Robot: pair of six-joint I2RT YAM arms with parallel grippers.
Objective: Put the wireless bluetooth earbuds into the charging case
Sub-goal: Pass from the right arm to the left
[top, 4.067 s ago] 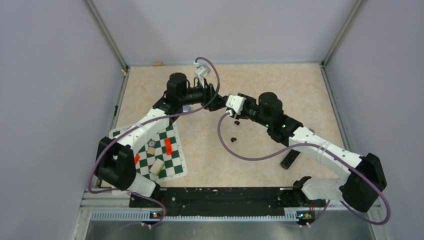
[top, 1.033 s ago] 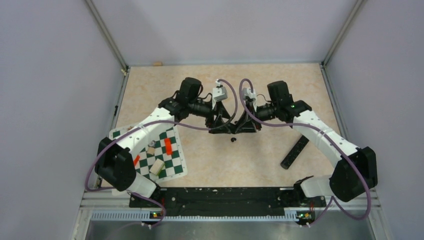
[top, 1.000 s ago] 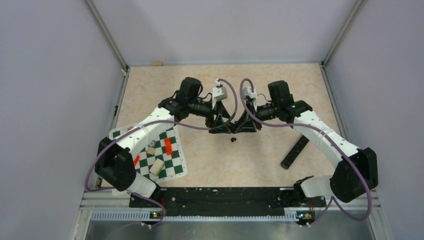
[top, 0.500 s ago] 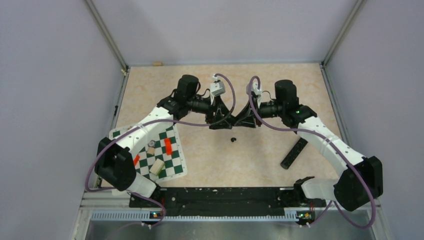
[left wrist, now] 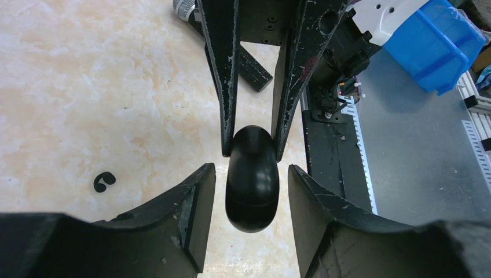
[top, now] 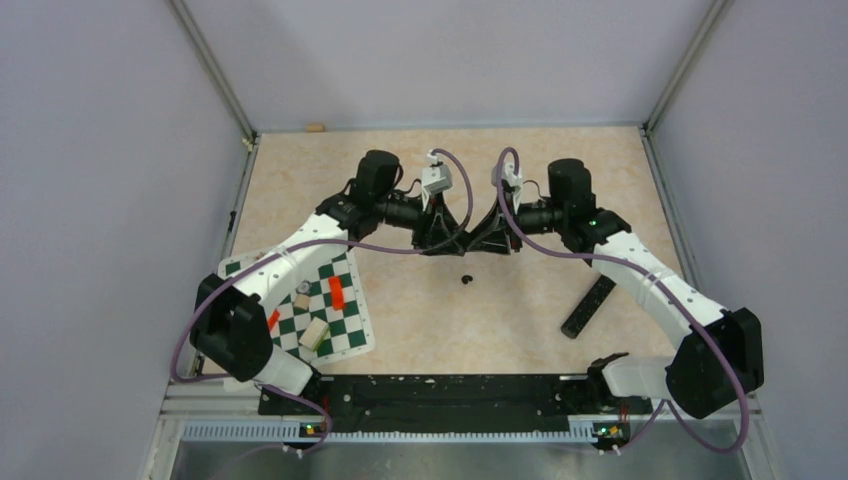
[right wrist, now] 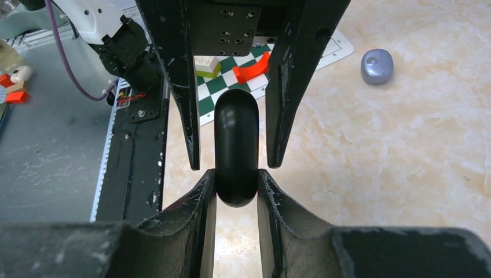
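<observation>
Top external view, starting at the left: a green-and-white checked board (top: 350,322) lies on the desk (top: 568,139) with red pieces (top: 337,293) and a pale block (top: 315,333) on it. The left arm (top: 290,250) passes over its far corner.

The right wrist view shows the case (right wrist: 377,65), a lavender-grey pebble. It lies on the bare desk off the board's corner, well apart from both end effectors.

Both arms reach inward and meet nose to nose over the middle of the desk. The left end effector (left wrist: 251,169) stands narrowly apart around a glossy black oval (left wrist: 252,191) with a seam round it. A sliver of desk shows on each side, so its fingers flank the oval without touching it.

The right end effector (right wrist: 236,174) is clamped on the other end of the same oval, fingertips pressed against both its sides. The oval hangs clear of the desk.

Just on the near side of that meeting point, a small black curled piece (top: 465,279) lies alone on the desk, touching nothing.

Farther right, a black mic (top: 590,305) lies slantwise on the desk beside the right arm (top: 650,285).
</observation>
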